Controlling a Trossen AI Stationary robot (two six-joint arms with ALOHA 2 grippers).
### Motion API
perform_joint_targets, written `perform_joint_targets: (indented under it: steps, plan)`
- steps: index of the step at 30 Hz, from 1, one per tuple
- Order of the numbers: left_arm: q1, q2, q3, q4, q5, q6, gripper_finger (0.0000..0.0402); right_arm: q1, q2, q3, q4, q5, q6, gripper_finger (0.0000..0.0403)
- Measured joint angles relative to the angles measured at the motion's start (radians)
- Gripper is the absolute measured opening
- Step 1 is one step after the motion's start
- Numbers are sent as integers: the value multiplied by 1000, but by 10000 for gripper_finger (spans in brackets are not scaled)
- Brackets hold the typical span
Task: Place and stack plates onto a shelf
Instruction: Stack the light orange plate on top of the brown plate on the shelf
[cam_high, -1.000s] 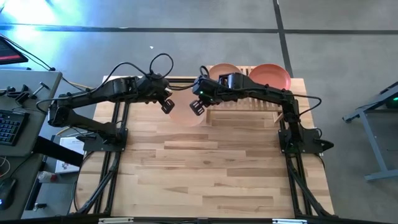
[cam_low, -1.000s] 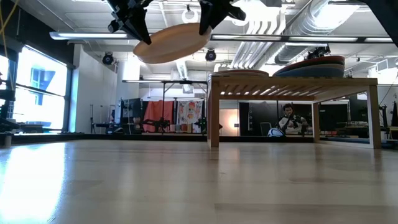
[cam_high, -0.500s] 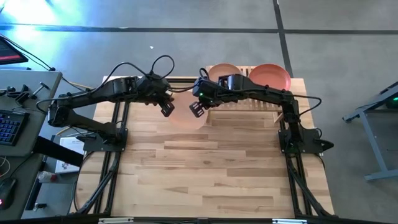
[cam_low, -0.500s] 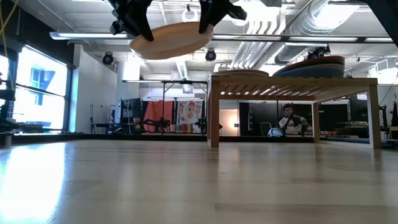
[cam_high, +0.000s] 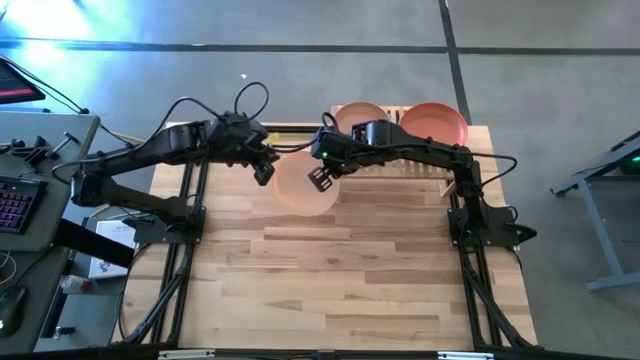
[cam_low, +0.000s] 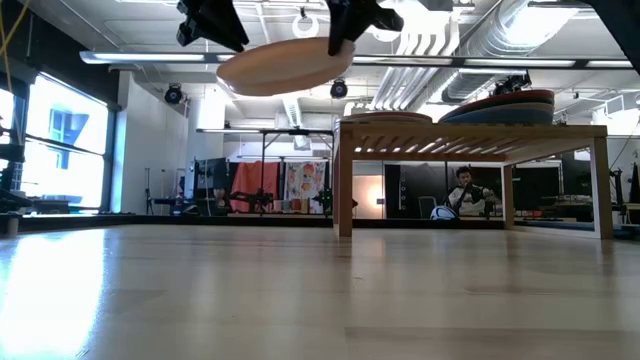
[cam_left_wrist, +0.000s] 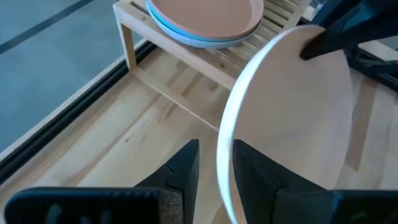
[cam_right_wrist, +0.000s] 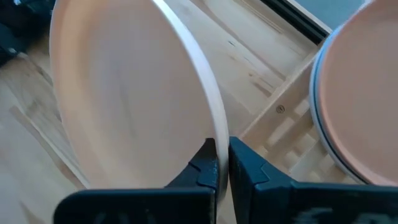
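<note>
Seen from above, a peach plate (cam_high: 303, 183) is held in the air just beside the shelf (cam_high: 400, 160), at its end nearest the left arm. The left gripper (cam_high: 262, 165) is at one edge of the plate, the right gripper (cam_high: 322, 176) at the opposite edge.

From table height, the plate (cam_low: 283, 66) is seen tilted, higher than the shelf top (cam_low: 470, 130), on which two stacks are carried.

In the left wrist view, the fingers (cam_left_wrist: 184, 169) are parted around the rim without touching it.

In the right wrist view, the fingers (cam_right_wrist: 205, 163) are pinched onto the rim.
</note>
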Motion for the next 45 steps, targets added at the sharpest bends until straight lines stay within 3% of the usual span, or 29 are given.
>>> perform_joint_targets:
  steps: [11,21,27,37,45]
  plan:
    - [0,-81,0,-3,0,27,83,-34,-32,23,-92,-3,-50,0]
    - [6,-91,0,-38,-4,88,83,-197,-105,31,-109,-92,-233,0]
    - [29,-88,0,-45,-5,98,83,-360,-117,31,-107,-240,-377,0]
    - [96,-88,0,-68,-6,98,83,-679,-117,31,-111,-587,-578,0]
    - [154,-88,0,-61,-6,97,83,-872,-79,31,-128,-837,-696,0]
